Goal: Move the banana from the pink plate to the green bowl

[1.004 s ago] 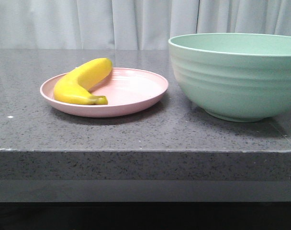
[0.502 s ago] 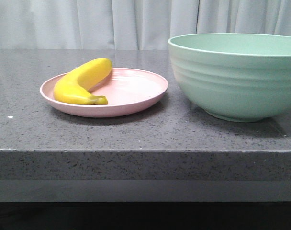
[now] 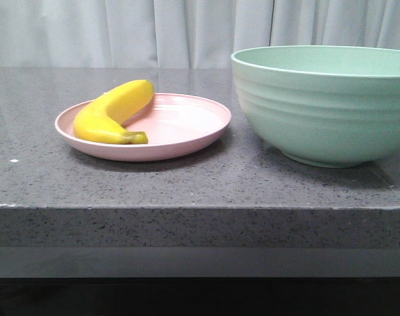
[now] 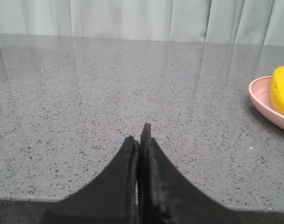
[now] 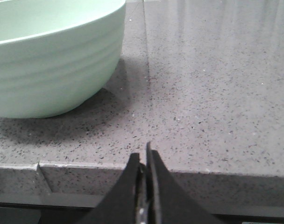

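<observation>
The yellow banana (image 3: 111,113) lies on the left half of the pink plate (image 3: 187,128), stem tip toward me. The green bowl (image 3: 325,102) stands to the right of the plate, apart from it. No gripper shows in the front view. In the left wrist view my left gripper (image 4: 139,135) is shut and empty over bare counter, with the plate's rim (image 4: 266,105) and the banana's end (image 4: 282,88) off to one side. In the right wrist view my right gripper (image 5: 143,154) is shut and empty at the counter's front edge, near the bowl (image 5: 48,60).
The grey speckled stone counter (image 3: 187,181) has a thick front edge (image 3: 187,227) facing me. Pale curtains (image 3: 154,33) hang behind it. A seam in the counter (image 5: 146,56) runs past the bowl in the right wrist view.
</observation>
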Robot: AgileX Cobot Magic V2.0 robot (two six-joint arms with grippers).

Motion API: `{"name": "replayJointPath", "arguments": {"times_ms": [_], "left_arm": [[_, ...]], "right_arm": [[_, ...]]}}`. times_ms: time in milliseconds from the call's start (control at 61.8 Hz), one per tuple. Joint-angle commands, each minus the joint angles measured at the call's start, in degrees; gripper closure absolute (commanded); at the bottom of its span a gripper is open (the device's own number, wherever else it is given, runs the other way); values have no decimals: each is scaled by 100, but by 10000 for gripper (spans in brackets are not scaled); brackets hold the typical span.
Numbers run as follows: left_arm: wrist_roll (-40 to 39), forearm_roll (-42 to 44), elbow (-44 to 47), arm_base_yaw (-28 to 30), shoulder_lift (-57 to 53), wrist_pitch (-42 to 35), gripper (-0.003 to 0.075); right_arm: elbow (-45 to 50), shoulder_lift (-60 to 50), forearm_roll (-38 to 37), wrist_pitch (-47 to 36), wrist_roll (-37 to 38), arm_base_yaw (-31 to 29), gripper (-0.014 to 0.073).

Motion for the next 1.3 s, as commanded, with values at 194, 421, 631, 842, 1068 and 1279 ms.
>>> {"name": "replayJointPath", "arguments": {"times_ms": [194,421,631,842,1068,1279], "left_arm": [[-10,-460,-260,26,-87,-1362,741],[-10,42,-1920,12,1045,-437,741],[-10,21,-2973,12,2597,-437,741],[-10,-134,-3061,12,2807,-543,732],[-10,-134,-3061,12,2820,-518,230],[-10,-600,-3072,-35,3051,-256,71]], "right_arm": [[-478,-114,-44,-493,-24,-22,653],[-1997,712,-5,83,-24,-22,653],[-3053,2097,42,148,-24,-22,653],[-3292,2605,60,77,-24,-22,578],[-3292,2605,60,77,-24,-22,-76],[-3292,2605,60,81,-24,-22,-39]]}}
